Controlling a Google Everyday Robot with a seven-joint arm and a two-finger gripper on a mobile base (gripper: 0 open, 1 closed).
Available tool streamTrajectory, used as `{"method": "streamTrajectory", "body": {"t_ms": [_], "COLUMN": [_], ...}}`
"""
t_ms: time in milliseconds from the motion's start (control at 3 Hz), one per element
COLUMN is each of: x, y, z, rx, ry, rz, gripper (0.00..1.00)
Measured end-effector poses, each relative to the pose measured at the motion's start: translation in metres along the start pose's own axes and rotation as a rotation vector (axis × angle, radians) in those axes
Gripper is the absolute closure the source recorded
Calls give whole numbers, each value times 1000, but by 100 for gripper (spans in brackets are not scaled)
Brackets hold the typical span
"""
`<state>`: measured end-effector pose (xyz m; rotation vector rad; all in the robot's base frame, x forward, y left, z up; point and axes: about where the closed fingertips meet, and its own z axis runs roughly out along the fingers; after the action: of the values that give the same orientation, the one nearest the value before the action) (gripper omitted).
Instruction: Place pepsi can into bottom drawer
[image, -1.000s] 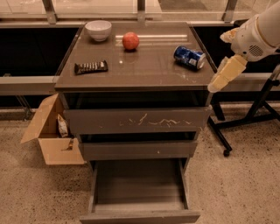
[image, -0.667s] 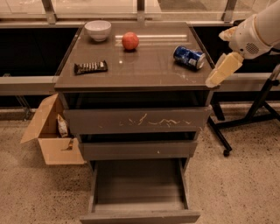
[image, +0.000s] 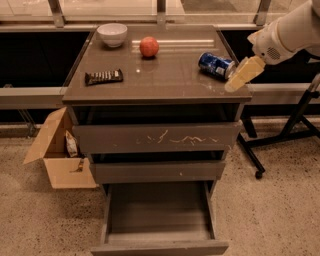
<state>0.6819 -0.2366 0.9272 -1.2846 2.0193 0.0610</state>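
The step in hand is, by my reading, the reach for the pepsi can (image: 216, 65), which lies on its side near the right front corner of the cabinet top (image: 160, 82), one silver end turned toward the arm. The gripper (image: 240, 76) hangs just to the right of the can and a little nearer the front edge, angled down and leftward toward it. Whether it touches the can I cannot tell, and nothing is seen carried in it. The gripper stands wide open. To do this well, the approach should come down across the can's round body rather than along its length, since a can on its side will roll at a nudge (and the cabinet's front edge is close by it). Closing squarely on the middle of the can should also keep it from swinging in the grasp. The apple (image: 149, 46), the bowl (image: 112, 34) and the snack bar (image: 103, 76) all sit well to the left of the can, out of the way. The bottom drawer (image: 159, 247) stands pulled open far below the can and somewhat to its left, with nothing seen inside, so the can has yet to be lifted and carried down.
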Motion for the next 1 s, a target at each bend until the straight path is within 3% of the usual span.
{"method": "streamTrajectory", "body": {"t_ms": [1000], "x": [-2], "y": [-21], "z": [56], "rx": [6], "ry": [-20], "rz": [70], "gripper": [0]}}
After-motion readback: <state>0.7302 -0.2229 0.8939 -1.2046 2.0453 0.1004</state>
